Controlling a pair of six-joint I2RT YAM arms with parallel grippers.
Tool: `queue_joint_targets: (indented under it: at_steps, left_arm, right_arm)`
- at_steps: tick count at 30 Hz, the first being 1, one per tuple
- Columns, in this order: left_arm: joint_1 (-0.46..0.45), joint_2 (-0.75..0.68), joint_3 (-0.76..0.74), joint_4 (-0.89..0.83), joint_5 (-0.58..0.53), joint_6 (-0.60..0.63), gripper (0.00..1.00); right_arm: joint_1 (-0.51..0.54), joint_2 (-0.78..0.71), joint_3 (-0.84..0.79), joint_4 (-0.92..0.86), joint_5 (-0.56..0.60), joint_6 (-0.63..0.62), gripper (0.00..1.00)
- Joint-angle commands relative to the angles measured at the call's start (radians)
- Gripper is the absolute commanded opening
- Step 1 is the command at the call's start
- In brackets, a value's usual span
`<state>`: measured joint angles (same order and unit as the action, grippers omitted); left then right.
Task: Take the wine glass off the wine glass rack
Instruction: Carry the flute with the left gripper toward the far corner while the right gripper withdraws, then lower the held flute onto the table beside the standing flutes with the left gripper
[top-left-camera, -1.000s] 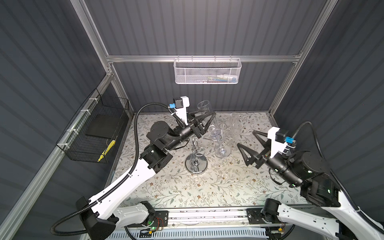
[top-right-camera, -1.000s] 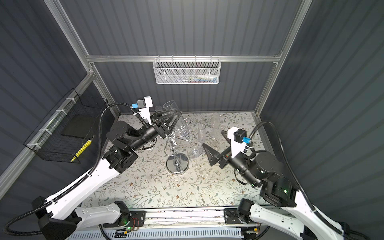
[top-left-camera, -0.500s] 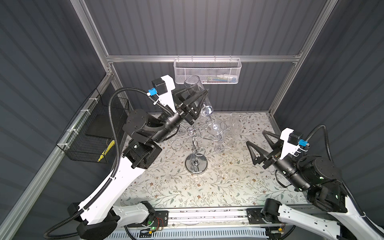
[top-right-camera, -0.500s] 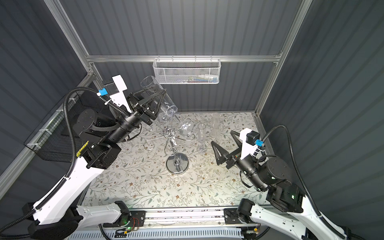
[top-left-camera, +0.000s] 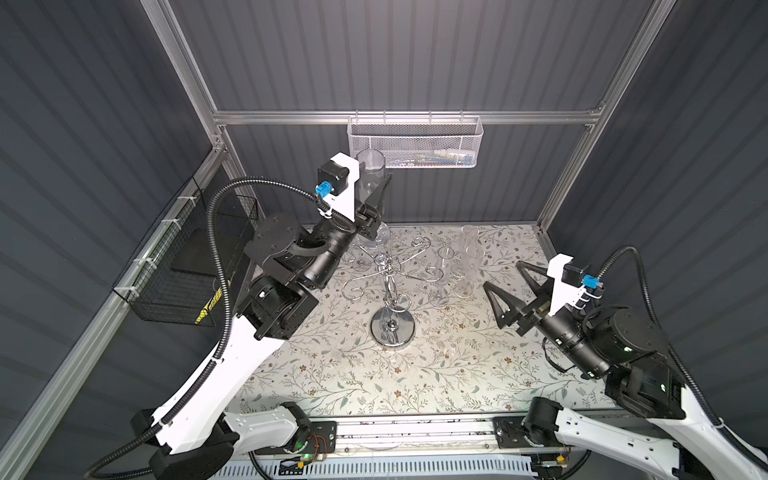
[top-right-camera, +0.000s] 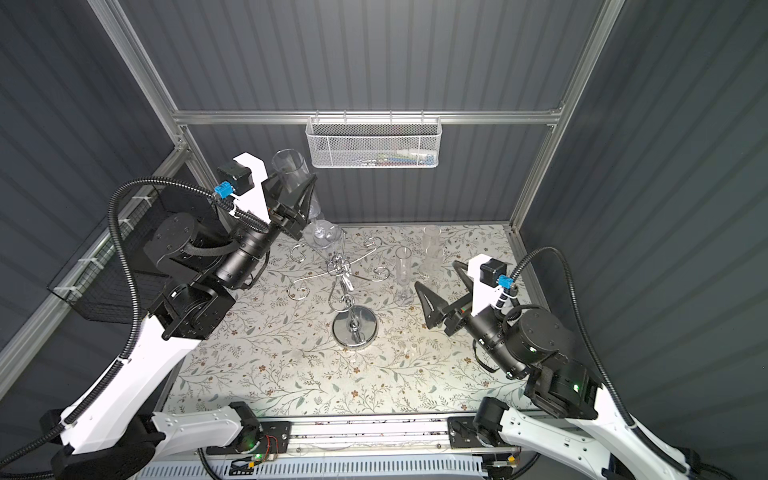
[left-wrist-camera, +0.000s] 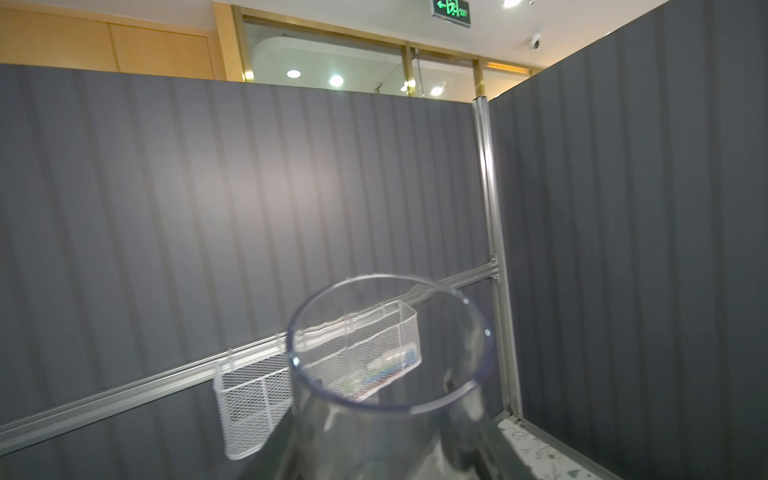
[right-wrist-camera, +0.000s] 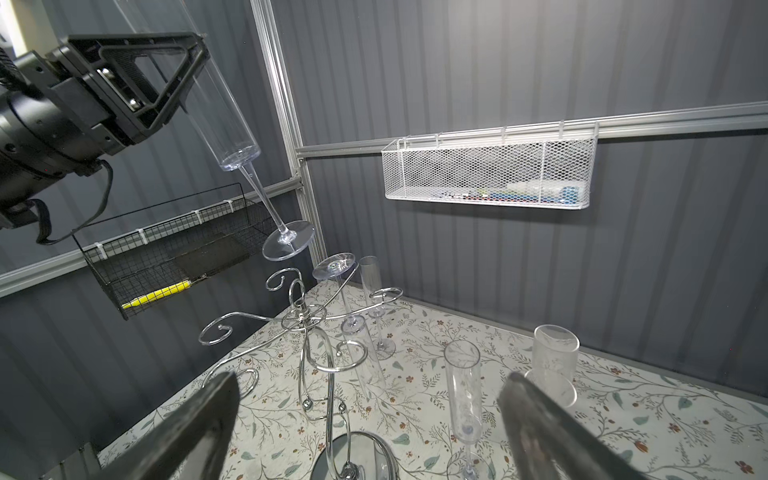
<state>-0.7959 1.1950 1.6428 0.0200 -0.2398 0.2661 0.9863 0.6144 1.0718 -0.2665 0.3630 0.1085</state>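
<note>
Left jaws: closed on the bowl of the wine glass (right-wrist-camera: 222, 116), clamping it from both sides, at the end of the left arm (top-left-camera: 286, 249), which is raised toward the back-left corner.
Wine glass: in the air, off the wine glass rack (top-left-camera: 392, 291) and touching none of its hooks. The rim is uppermost, the stem and foot point down, and the whole glass is tilted. In both top views its foot hangs over the rack's back-left side.
Wine glass rack: upright near the middle of the counter (top-left-camera: 332, 374), with its round mirror base flat on the floral cover and its curled arms spread out from the twisted stem.
Second glass (right-wrist-camera: 334, 266): seems to hang foot-up from a far arm of the rack, bowl downward — the clear glass is hard to trace in the top views.
Standing glasses: a slim flute (top-right-camera: 402, 270) and a wider clear glass (top-right-camera: 432, 245) stand on the counter to the right of the rack, near each other.
Right jaws: spread wide and empty — held above the counter right of the rack, pointing toward the standing glasses, with the right arm (top-left-camera: 582, 345) low.
White mesh basket (top-left-camera: 415, 145): hung on the back rail, with small items inside.
Black wire basket (top-left-camera: 187, 270): on the left wall, with a yellow item (right-wrist-camera: 156, 296) lying in it.
</note>
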Motion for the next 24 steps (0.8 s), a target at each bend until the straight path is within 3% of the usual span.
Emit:
queue_joint_targets:
  at_steps: [1, 12, 18, 24]
  left_arm:
    - [0.033, -0.026, 0.031, -0.006, -0.109, 0.110, 0.39]
    - [0.519, 0.081, 0.033, -0.063, 0.144, -0.162, 0.37]
    - [0.599, 0.120, -0.091, 0.007, 0.196, -0.231, 0.37]
    - [0.630, 0.114, -0.331, 0.186, 0.253, -0.307, 0.36]
  right_arm:
    - [0.003, 0.003, -0.004, -0.007, -0.001, 0.008, 0.99]
    - [0.003, 0.011, -0.004, -0.020, -0.007, 0.022, 0.99]
    - [0.003, -0.006, -0.001, -0.051, 0.021, 0.014, 0.99]
    - [0.003, -0.018, -0.021, -0.050, 0.068, -0.010, 0.99]
